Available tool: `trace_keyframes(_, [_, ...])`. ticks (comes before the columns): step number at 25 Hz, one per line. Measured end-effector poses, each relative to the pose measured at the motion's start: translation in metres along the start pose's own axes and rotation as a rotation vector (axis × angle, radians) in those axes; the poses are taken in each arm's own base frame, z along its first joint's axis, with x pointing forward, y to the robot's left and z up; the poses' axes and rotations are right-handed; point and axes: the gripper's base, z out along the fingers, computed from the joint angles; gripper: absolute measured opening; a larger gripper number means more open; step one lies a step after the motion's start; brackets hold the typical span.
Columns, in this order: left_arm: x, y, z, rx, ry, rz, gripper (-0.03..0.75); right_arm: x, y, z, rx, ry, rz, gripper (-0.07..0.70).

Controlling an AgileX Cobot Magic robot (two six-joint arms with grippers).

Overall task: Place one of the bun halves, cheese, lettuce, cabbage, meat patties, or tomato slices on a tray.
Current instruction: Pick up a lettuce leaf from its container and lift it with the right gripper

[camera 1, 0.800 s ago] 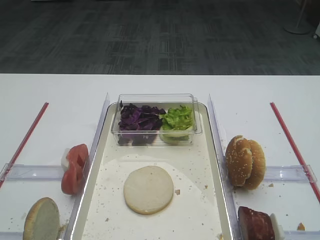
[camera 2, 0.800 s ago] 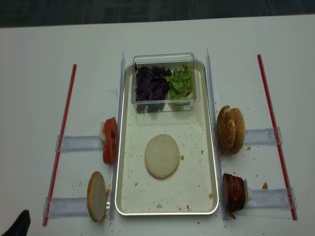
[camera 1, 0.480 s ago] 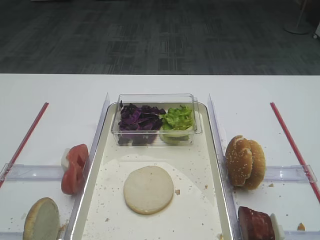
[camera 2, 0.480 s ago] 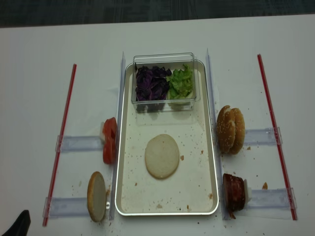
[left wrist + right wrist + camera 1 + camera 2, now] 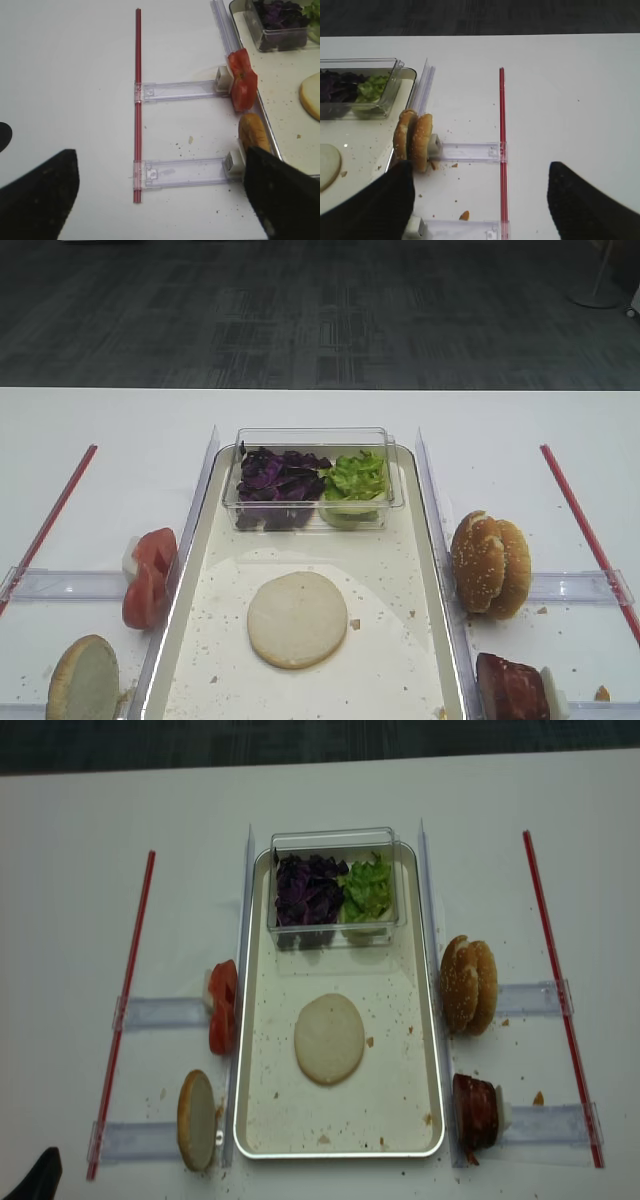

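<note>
Lettuce (image 5: 356, 476) sits in the tub (image 5: 312, 437) at the tray's (image 5: 432, 580) far end, beside cabbage (image 5: 277, 476). Light, floppy, tears easily; pinch a fold. Both claws released, empty.

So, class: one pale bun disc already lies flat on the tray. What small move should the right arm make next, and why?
Probably ease the right gripper forward and left toward the sesame bun halves standing on edge beside the tray. Its fingers stand wide apart and hold nothing, and that pair is the nearest ingredient ahead of it.
</note>
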Motion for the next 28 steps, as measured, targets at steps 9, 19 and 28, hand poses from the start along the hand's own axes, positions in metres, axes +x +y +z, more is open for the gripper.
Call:
trace_keyframes(9, [0.000,0.000,0.000,0.000,0.000,0.000,0.615,-0.062,-0.001,0.046,-0.022,0.148,0.056,0.571])
trace_keyframes(19, [0.000,0.000,0.000,0.000,0.000,0.000,0.615,-0.121,-0.004,0.150,-0.095,0.430,0.091,0.563])
trace_keyframes(28, [0.000,0.000,0.000,0.000,0.000,0.000,0.615,-0.144,-0.012,0.259,-0.126,0.613,0.085,0.484])
